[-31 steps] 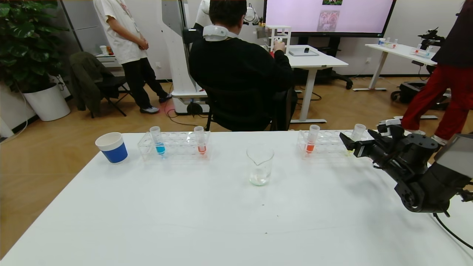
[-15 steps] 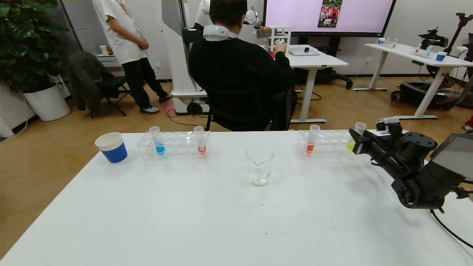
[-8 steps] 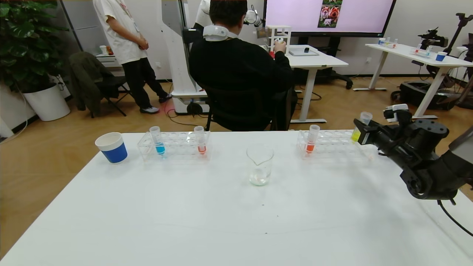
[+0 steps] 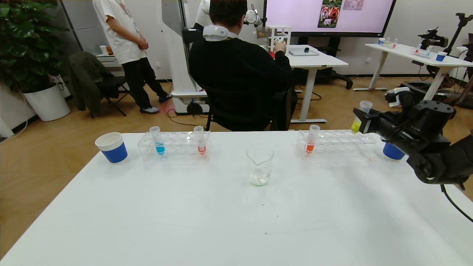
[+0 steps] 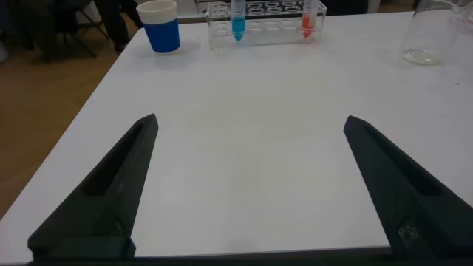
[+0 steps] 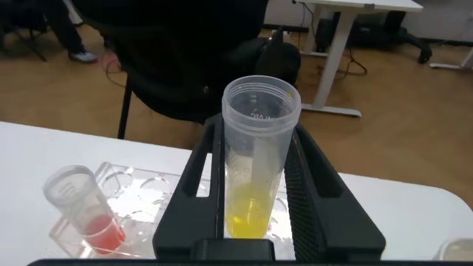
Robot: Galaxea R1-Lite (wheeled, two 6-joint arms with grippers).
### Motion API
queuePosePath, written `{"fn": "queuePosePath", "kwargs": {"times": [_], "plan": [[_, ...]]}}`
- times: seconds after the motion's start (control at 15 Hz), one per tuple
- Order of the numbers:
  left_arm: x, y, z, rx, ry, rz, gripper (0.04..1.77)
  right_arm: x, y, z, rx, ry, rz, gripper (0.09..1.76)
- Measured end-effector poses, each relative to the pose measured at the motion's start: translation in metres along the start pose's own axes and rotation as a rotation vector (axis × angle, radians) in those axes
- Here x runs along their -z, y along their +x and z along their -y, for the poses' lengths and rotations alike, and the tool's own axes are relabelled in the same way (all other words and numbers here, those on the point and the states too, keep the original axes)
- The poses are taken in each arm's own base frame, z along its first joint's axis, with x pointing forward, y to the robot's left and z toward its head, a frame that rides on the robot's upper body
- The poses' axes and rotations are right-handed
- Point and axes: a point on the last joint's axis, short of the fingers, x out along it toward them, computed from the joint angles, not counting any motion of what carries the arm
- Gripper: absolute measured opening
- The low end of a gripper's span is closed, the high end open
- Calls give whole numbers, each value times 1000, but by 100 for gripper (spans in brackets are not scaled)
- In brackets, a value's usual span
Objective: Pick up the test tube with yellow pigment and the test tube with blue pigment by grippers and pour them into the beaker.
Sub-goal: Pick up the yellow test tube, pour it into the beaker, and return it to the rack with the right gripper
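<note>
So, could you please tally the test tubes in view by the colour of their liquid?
Yellow: 1, held in the right gripper above the right rack
Blue: 1, in the left rack
Orange-red: 2, one per rack
Total: 4

yellow tube (image 4: 360,117): clear, open-topped, near upright, clamped in right claw (image 4: 359,120), raised above rack | blue tube (image 4: 157,140): upright in left rack, untouched | beaker (image 4: 260,164): clear, upright mid-tabletop, nearly empty | left claw (image 5: 251,192): spread wide above tabletop
</note>
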Motion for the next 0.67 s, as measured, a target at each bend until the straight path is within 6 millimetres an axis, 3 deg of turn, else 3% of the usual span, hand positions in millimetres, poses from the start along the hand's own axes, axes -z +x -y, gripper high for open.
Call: {"fn": "queuePosePath", "kwargs": {"times": [0.33,0.47,0.67], "plan": [[0,0,0,0,0,0,175,-57,9,-61,-243,-18,58,49],[0,0,0,0,0,0,175,-68,13,-86,-338,-76,108,49],[0,0,0,0,0,0,175,-66,20,-122,-439,-220,189,49]]}}
